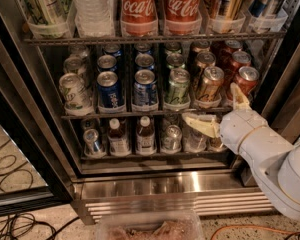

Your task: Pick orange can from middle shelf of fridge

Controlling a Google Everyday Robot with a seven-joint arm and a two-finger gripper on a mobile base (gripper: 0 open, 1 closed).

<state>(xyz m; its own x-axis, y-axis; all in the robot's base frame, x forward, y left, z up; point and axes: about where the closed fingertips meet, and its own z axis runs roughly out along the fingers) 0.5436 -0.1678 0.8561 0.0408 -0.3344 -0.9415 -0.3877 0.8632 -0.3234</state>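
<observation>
The fridge [170,188] stands open with a steel base. The middle shelf [120,115] is a dark wire rack with lanes of cans. The orange can [209,83] stands at the front of the second lane from the right, with more orange cans behind it. Red cans [246,79] fill the lane to its right, green-and-white cans [178,85] the lane to its left. My gripper [217,110] is open, just below and right of the orange can at the shelf's front edge. One pale finger [200,125] points left under the shelf, the other [238,96] points up before the red can.
Coca-Cola cans [138,9] and other drinks fill the rack above. Small bottles [145,134] and cans stand on the rack below. Blue cans [109,88] sit in the left-middle lanes. A clear plastic tub [150,226] lies on the floor in front. Cables [7,171] lie at left.
</observation>
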